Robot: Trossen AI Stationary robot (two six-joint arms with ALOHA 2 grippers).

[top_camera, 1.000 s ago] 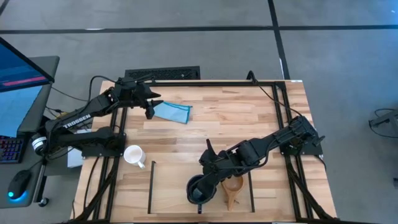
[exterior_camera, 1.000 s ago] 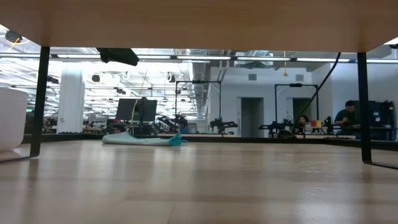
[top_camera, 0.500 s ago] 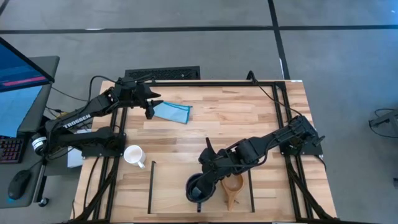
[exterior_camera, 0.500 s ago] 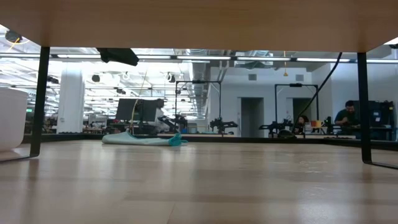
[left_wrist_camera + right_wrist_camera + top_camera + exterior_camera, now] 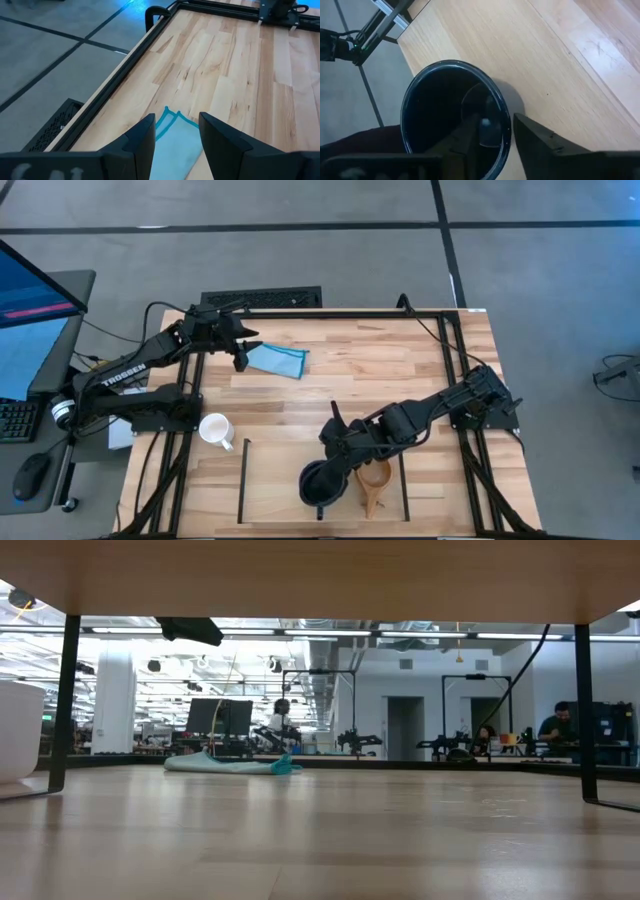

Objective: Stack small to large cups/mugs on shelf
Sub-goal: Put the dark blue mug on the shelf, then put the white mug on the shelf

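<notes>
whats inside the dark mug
One finger of the right end effector reaches inside the dark mug, not clamping its rim. Its glossy bottom shows nothing else; the finger hides part.

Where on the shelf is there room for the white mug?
The shelf is bare along its left part, between its left rail and the dark mug. Its right part is crowded: the right gripper is open around the dark mug's rim beside the wooden cup. The white mug stands outside, off the shelf's left corner.
</notes>
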